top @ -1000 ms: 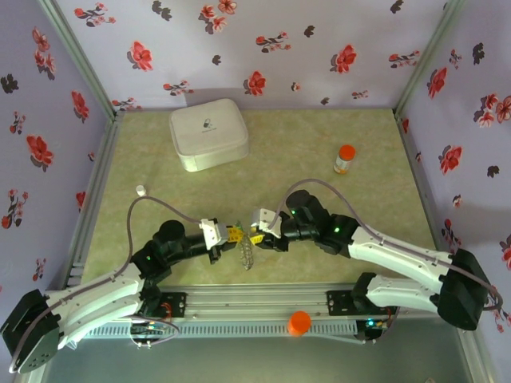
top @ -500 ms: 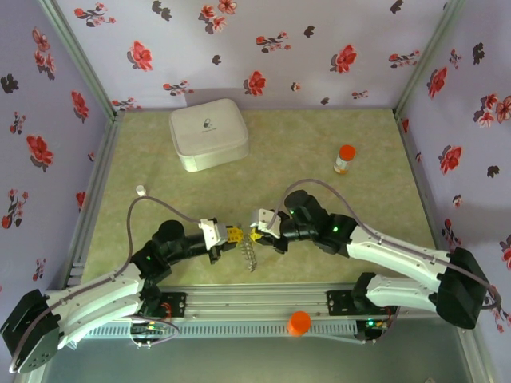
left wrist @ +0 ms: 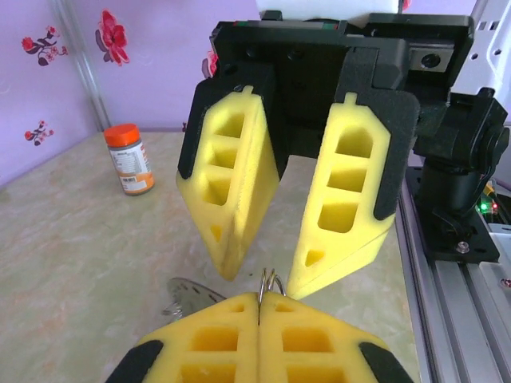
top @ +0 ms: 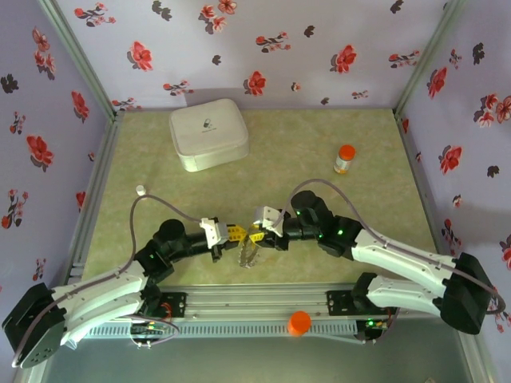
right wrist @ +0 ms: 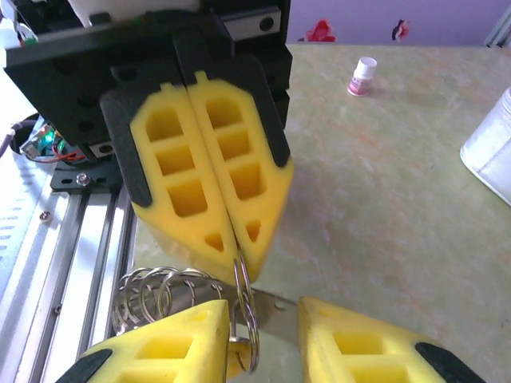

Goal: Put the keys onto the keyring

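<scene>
The grey metal keyring [top: 247,254] hangs between the two grippers near the table's front edge. My left gripper [top: 232,234] [left wrist: 259,297] is shut on a thin wire loop [left wrist: 269,281] of it. In the right wrist view that loop [right wrist: 249,319] hangs from the left gripper's closed fingertips [right wrist: 236,263], with a flat grey plate [right wrist: 281,309] and several small rings [right wrist: 152,294] behind. My right gripper [top: 260,232] [right wrist: 263,313] is open, its jaws either side of the loop. A small yellow-orange bit [right wrist: 237,359], perhaps a key head, sits by the loop. The green key is hidden.
A white rounded box [top: 208,133] stands at the back left, an orange-capped bottle [top: 344,159] [left wrist: 130,159] at the back right. A small white cap-like bottle [top: 140,190] [right wrist: 363,75] lies at the left. The aluminium rail [top: 263,303] runs along the front edge.
The hanging keyring has swung and turned, now showing wider than half a second ago. The right gripper has barely shifted; the left gripper stays shut in place.
</scene>
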Controlling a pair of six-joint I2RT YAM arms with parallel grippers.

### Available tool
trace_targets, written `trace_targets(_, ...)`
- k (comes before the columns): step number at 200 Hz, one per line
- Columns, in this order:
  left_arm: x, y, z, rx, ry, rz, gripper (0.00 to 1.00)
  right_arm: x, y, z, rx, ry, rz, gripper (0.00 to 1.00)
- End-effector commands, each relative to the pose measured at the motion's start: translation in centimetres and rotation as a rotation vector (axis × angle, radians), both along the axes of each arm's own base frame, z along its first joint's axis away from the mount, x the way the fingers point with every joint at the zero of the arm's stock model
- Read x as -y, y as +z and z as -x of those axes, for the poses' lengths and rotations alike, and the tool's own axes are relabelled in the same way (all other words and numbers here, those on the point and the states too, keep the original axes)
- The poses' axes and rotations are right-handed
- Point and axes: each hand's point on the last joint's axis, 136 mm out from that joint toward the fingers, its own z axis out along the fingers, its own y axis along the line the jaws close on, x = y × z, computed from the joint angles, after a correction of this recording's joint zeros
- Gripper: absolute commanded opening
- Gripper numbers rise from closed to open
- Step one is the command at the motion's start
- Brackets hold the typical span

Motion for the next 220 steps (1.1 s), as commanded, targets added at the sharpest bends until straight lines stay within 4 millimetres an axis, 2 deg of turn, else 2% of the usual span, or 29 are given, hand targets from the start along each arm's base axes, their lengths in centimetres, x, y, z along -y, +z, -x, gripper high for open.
trace_targets(1, 0.2, 2.0, 0.3, 0.032, -0.024, 0.072, 0.0, -0.6, 0.6, 0.1, -0.018, 0.018, -0.037, 0.26)
trace_targets(53, 0.2, 1.9, 0.4, 0.031, -0.025, 0.071, 0.0, -0.4, 0.2, -0.1, -0.03, 0.017, -0.025, 0.19)
trace_targets(84, 0.2, 1.8, 0.5, 0.031, -0.031, 0.067, 0.0, -0.5, 0.9, 0.2, -0.036, 0.031, -0.039, 0.01)
trace_targets(95, 0.2, 1.4, 0.4, 0.034, -0.025, 0.048, 0.0, -0.4, 0.9, 0.1, -0.033, 0.034, -0.019, 0.0)
trace_targets(108, 0.1, 0.8, 0.2, 0.026, -0.011, 0.012, 0.25, -0.1, 0.8, 0.2, -0.03, 0.038, 0.015, 0.0)
trace_targets(114, 0.1, 0.6, 0.1, 0.022, -0.009, -0.008, 0.31, 0.0, 0.8, 0.2, -0.029, 0.04, 0.03, 0.0)
trace_targets(122, 0.1, 0.3, 0.1, 0.016, -0.01, -0.035, 0.33, 0.1, 0.8, 0.1, -0.027, 0.04, 0.051, 0.0)
trace_targets(142, 0.1, -0.5, 0.0, 0.002, -0.013, -0.102, 0.33, 0.6, 0.3, 0.1, -0.033, 0.041, 0.119, 0.0)
trace_targets(153, 0.0, -1.5, 0.1, -0.009, -0.016, -0.143, 0.33, 0.8, 0.1, 0.1, -0.031, 0.043, 0.153, 0.0)
trace_targets(155, 0.2, -0.7, -0.1, 0.003, -0.017, -0.131, 0.33, 0.8, 0.1, 0.1, -0.031, 0.043, 0.158, 0.0)
trace_targets(158, 0.3, -0.5, -0.1, 0.006, -0.017, -0.132, 0.33, 0.9, 0.2, 0.1, -0.028, 0.043, 0.163, 0.0)
trace_targets(220, 1.2, -0.6, -0.2, 0.014, -0.061, -0.184, 0.28, 0.5, -0.8, 0.4, 0.037, 0.07, 0.305, 0.0)
